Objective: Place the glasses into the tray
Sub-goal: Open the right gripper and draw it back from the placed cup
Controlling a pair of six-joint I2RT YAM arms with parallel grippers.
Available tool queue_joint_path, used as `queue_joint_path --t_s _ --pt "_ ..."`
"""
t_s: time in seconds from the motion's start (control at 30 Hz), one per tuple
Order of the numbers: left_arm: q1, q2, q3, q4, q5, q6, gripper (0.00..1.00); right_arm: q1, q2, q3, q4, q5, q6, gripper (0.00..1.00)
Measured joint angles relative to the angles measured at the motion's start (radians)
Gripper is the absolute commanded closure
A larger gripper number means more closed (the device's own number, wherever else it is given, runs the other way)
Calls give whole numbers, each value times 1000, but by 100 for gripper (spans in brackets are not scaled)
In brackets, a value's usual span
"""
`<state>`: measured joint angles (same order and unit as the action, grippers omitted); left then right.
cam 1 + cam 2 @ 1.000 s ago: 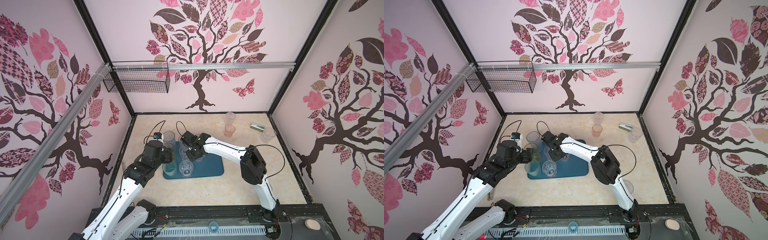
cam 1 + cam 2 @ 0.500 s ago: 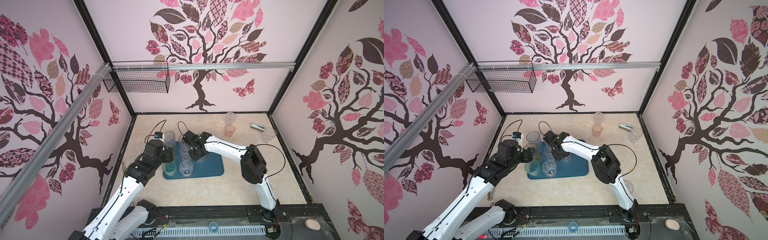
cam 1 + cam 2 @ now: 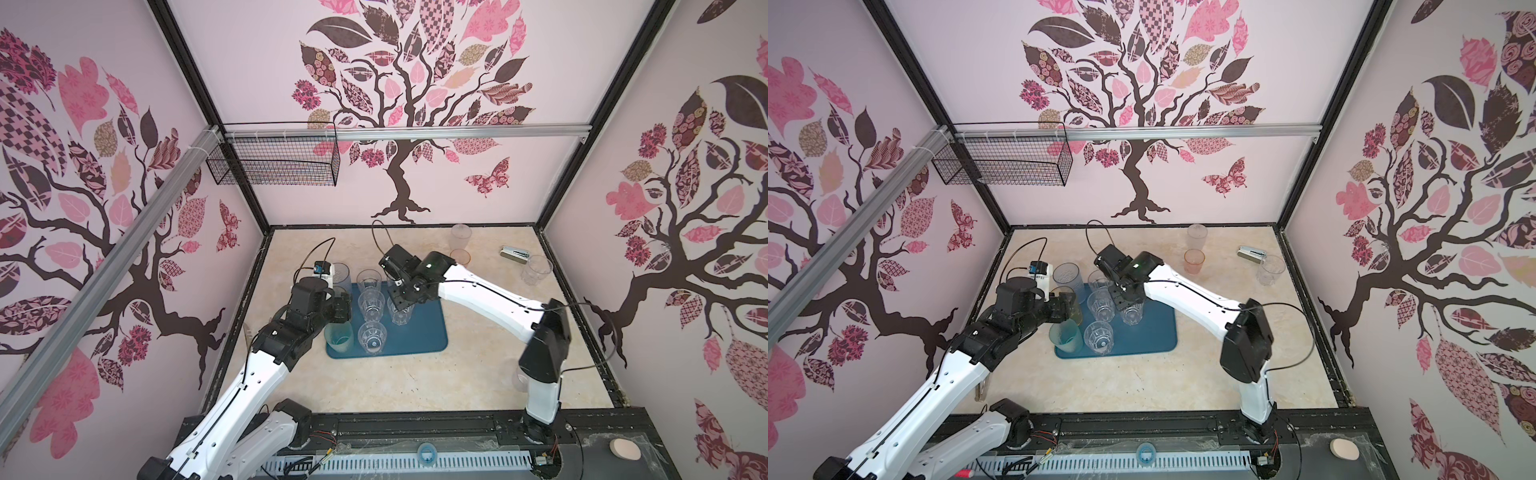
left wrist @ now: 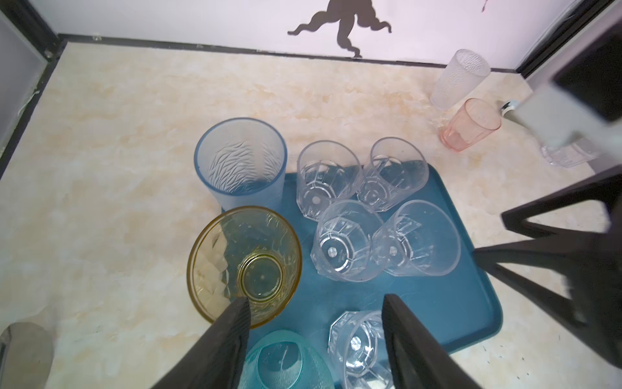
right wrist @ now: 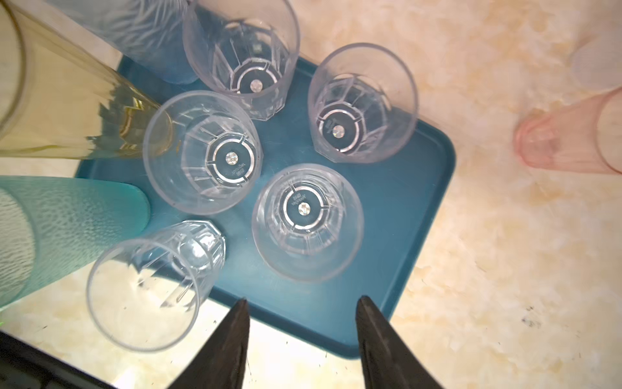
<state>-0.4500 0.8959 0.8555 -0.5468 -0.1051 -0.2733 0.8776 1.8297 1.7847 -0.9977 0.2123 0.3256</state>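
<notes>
A flat dark teal-blue plastic tray (image 3: 419, 336) with rounded corners lies on the pale marbled counter (image 3: 374, 386), left of centre in both top views. Five clear ribbed tumblers (image 5: 203, 151) stand upright on it, close together. A tall blue-grey textured tumbler (image 4: 240, 161) stands at the tray's far left corner, a yellow faceted tumbler (image 4: 244, 262) at its left edge and a teal frosted tumbler (image 3: 338, 336) at its near left corner. These three bases sit inside the rim.

The left tool (image 4: 316, 301) hangs over the near left part of the tray, jaws spread wide with nothing between them. In the left wrist view one finger (image 4: 232, 330) overlaps the yellow tumbler's rim, contact unclear. The right tool (image 5: 302, 301) reaches in from the right and hovers above the ribbed tumbler (image 5: 306, 222) standing towards the tray's middle, jaws parted and empty.

Off the tray, near the back wall, a tall frosted tumbler (image 3: 460, 235) and a short pink tumbler (image 3: 460, 256) stand just beside each other. Farther right, a lone clear tumbler (image 3: 536, 271) stands near the right wall, beside a small silver stapler-like object (image 3: 514, 253). A black wire basket (image 3: 274, 166) hangs on the rail above.
</notes>
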Motion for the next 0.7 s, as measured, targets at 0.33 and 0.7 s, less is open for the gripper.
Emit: queue_joint_path --t_s 0.33,0.7 --pt "-223 66 0 157 -33 62 33 -277 -436 -503 -23 30 175 33" --pt "-371 257 1 259 -17 76 33 -336 -563 -805 -125 -13 361 33"
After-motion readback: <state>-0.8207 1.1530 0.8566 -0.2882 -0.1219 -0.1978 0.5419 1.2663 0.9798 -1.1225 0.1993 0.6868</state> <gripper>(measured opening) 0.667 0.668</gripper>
